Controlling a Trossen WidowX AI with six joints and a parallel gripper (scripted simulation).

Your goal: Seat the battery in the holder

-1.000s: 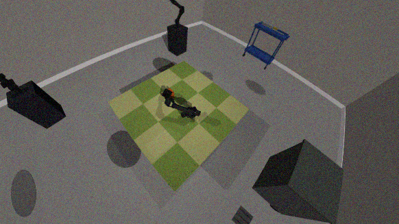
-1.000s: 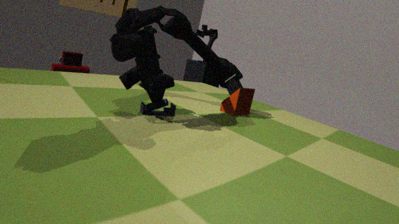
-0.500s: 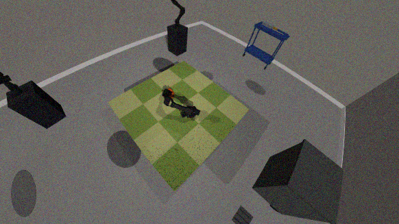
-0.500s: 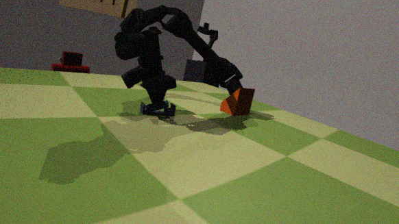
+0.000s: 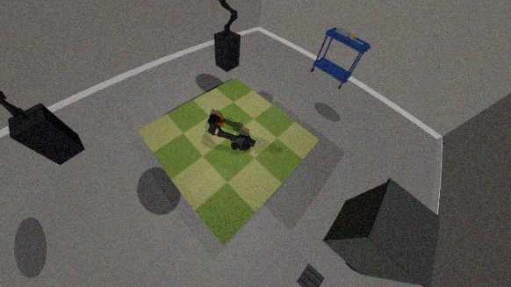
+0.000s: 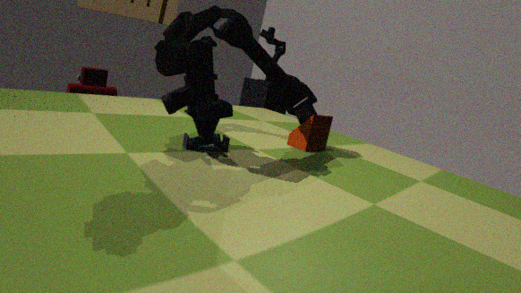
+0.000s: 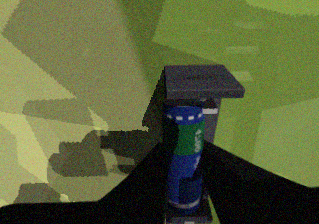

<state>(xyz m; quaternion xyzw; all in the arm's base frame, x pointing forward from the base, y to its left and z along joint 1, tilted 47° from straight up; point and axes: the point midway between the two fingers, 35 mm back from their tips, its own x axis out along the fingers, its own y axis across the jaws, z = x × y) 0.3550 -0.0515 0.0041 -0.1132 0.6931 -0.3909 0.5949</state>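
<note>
My gripper (image 6: pixel 207 138) (image 7: pixel 181 148) points down over the holder and is shut on the battery. The battery (image 7: pixel 184 167), blue with a green band, lies lengthwise between the dark fingers in the wrist view. Its far end, with white dashes, is close to the raised end plate of the holder (image 7: pixel 200 82) (image 6: pixel 187 142); its near end, with a pale ring, is by the holder's other end. The fingers hide part of the battery's sides. The spring is not visible, and I cannot tell whether the battery rests flat or whether its far end is under the lip.
An orange wedge-shaped block (image 6: pixel 320 133) (image 5: pixel 219 118) is by the far end of my arm. The holder stands on a green and cream checkered surface (image 5: pixel 225 219). Away from it are a blue cart (image 5: pixel 332 69), black boxes carrying arms (image 5: pixel 226 51) and a large dark box (image 5: pixel 404 231).
</note>
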